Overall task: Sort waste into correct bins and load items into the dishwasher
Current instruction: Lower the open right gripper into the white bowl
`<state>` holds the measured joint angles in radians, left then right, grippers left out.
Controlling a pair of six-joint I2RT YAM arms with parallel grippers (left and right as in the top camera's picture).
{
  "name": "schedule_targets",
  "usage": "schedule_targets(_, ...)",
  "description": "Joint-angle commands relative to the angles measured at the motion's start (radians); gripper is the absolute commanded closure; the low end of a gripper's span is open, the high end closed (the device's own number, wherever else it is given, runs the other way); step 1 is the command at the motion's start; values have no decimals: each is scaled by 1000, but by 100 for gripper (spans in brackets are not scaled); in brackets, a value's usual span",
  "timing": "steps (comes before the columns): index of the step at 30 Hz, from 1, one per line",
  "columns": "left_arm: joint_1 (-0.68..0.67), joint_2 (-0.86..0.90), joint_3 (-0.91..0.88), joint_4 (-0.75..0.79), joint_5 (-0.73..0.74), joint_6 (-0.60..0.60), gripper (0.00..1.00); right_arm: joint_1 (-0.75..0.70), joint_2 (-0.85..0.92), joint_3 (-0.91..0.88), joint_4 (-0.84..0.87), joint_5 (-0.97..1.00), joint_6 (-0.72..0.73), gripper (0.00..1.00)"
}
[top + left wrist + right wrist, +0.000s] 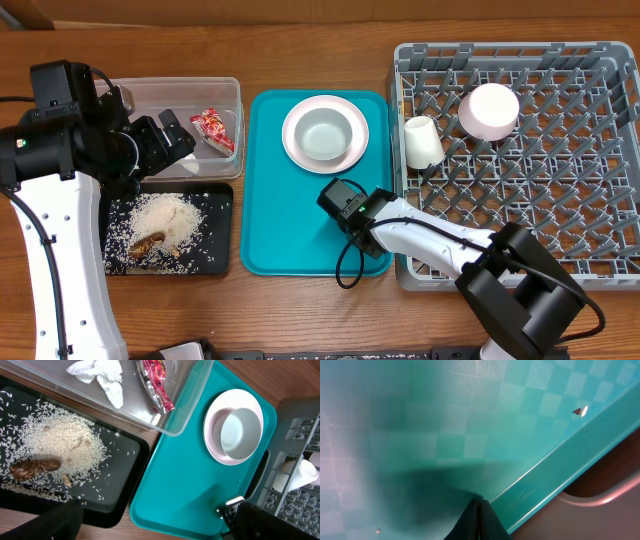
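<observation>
A clear tub point(228, 92) holds a red wrapper point(213, 128) and a white napkin point(102, 372). Beside it, the black tray point(222, 200) carries loose rice point(172, 218) and a brown scrap point(148, 243). My left gripper point(178, 140) hovers open and empty over the tub's front edge, its fingers point(270, 522) spread wide. A pale plate point(295, 150) with a small bowl point(325, 132) in it stands on the teal tray. In the grey dish rack point(520, 200) lie a white cup point(422, 142) and an upturned bowl point(488, 110). My right gripper point(479, 510) is shut, its tips down on the teal tray.
The teal serving tray point(270, 210) lies between the bins and the rack, its raised rim point(570, 470) close to my right fingertips. My right arm point(430, 235) stretches across the rack's front left corner. Bare wooden table point(300, 315) runs along the front.
</observation>
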<state>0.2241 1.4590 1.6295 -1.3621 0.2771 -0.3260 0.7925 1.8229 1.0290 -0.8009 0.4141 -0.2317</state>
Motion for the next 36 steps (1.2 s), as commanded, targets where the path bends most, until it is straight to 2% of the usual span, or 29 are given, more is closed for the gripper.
schedule_targets(1, -3, -6, 10, 1, 8, -3, 0, -9, 18, -12, 3, 94, -32, 96)
schedule_targets(7, -3, -6, 10, 1, 8, -3, 0, -9, 18, -12, 26, 196, -35, 96)
schedule_targets(13, -3, -6, 10, 1, 8, -3, 0, -7, 18, 35, 33, 198, -34, 96)
schedule_targets(22, -3, -6, 10, 1, 8, -3, 0, -7, 18, 297, 32, 184, -22, 96)
schedule_targets(25, -3, -6, 10, 1, 8, -3, 0, -7, 18, 414, 33, 183, 54, 96)
schedule_targets(27, -3, -6, 10, 1, 8, -3, 0, -7, 18, 465, 37, 166, 126, 91)
schedule_targets(31, -3, -6, 10, 1, 8, -3, 0, -10, 18, 508, 78, -5, 188, 64)
schedule_targets(33, -3, -6, 10, 1, 8, -3, 0, -9, 18, 508, 105, -121, 188, 47)
schedule_targets(36, -3, -6, 10, 1, 8, -3, 0, -9, 19, 507, 136, -328, 188, 35)
